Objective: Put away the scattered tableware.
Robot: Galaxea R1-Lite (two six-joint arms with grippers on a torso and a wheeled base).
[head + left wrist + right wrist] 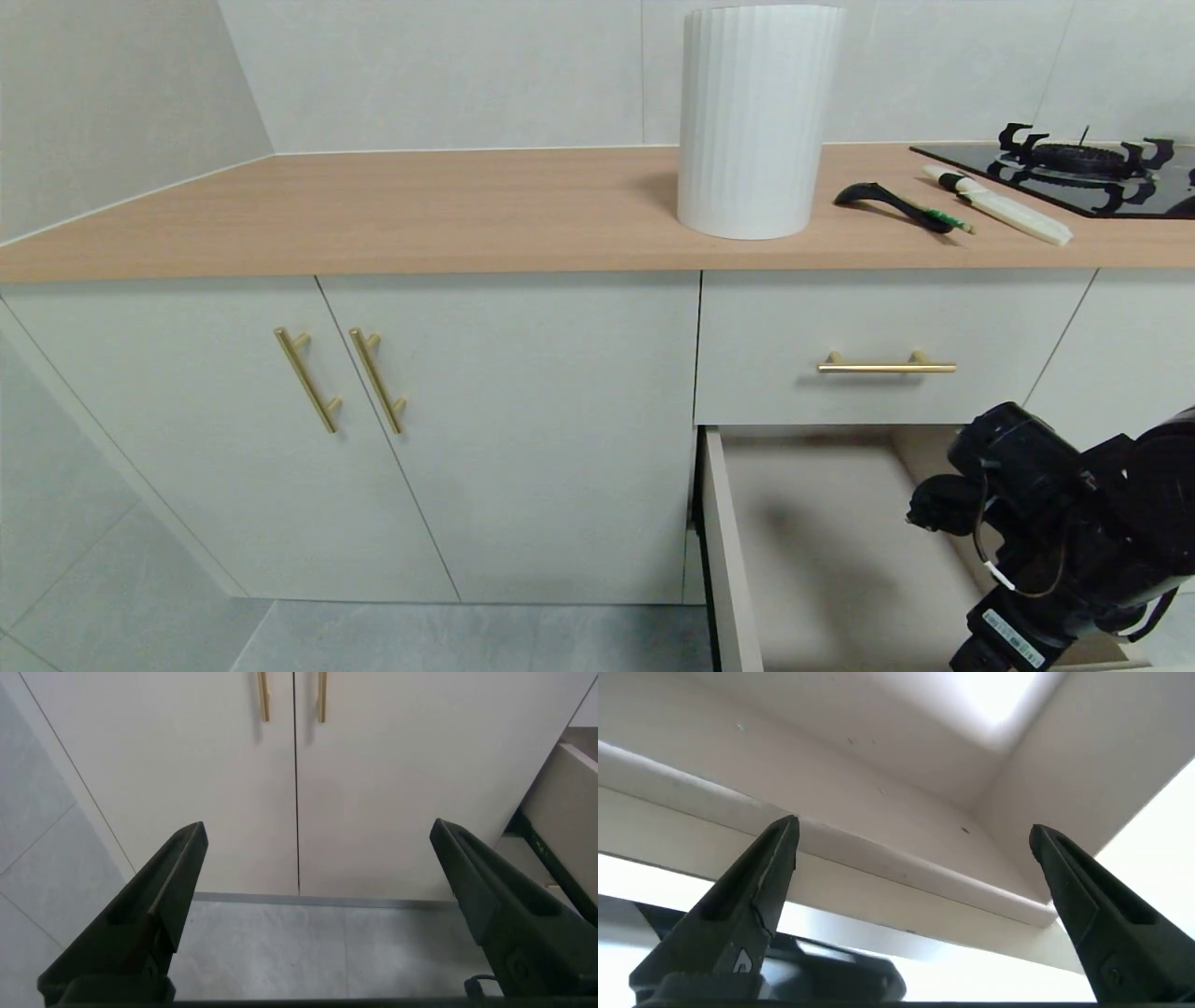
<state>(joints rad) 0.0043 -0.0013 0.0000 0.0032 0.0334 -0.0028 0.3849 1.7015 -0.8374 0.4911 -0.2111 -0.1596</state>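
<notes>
On the light wooden countertop [420,205], right of a tall white ribbed container [754,121], a black-handled utensil [896,207] and a long white utensil with a black band [997,203] are lying side by side.
Right gripper [910,835] is hanging wide open and empty at the pulled-out beige drawer [728,551]; left gripper [318,835] is gaping empty, facing the pale cabinet doors [402,784].
</notes>
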